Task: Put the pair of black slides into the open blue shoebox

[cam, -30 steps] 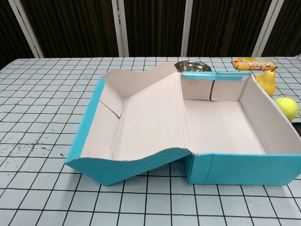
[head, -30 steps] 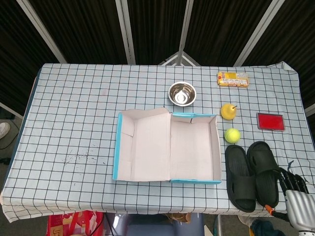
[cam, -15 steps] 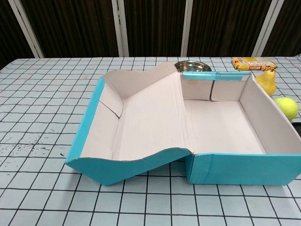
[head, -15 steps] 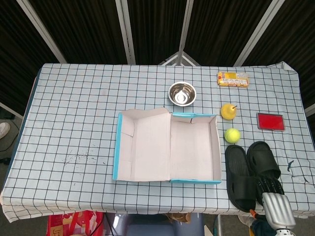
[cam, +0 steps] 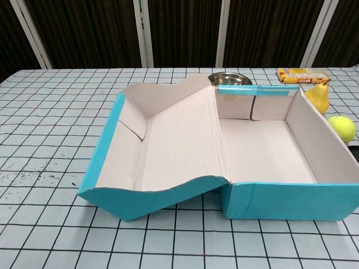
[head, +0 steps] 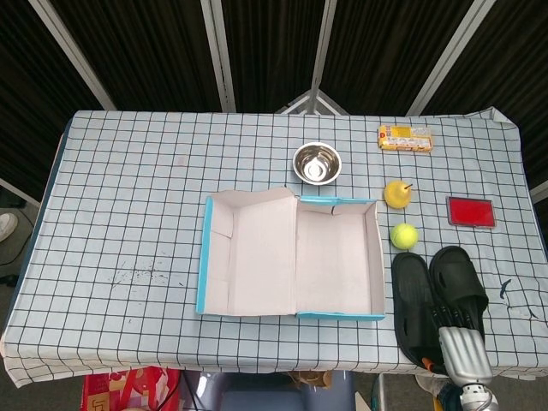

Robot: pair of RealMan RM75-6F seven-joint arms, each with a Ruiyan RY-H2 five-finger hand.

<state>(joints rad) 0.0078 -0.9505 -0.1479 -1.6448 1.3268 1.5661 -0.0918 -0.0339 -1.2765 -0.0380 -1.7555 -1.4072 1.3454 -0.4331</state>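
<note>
Silver right hand [head: 460, 336] has slid in from the table's right edge over the last second and now sits over the near ends of the black slides [head: 437, 295], dark fingers [head: 451, 314] pointing up between them; I can't tell if it's gripping yet, so I read this as lining up the pick. Slides lie side by side, soles down, just right of the blue shoebox [head: 292, 314], which is open and has nothing in it.
</note>
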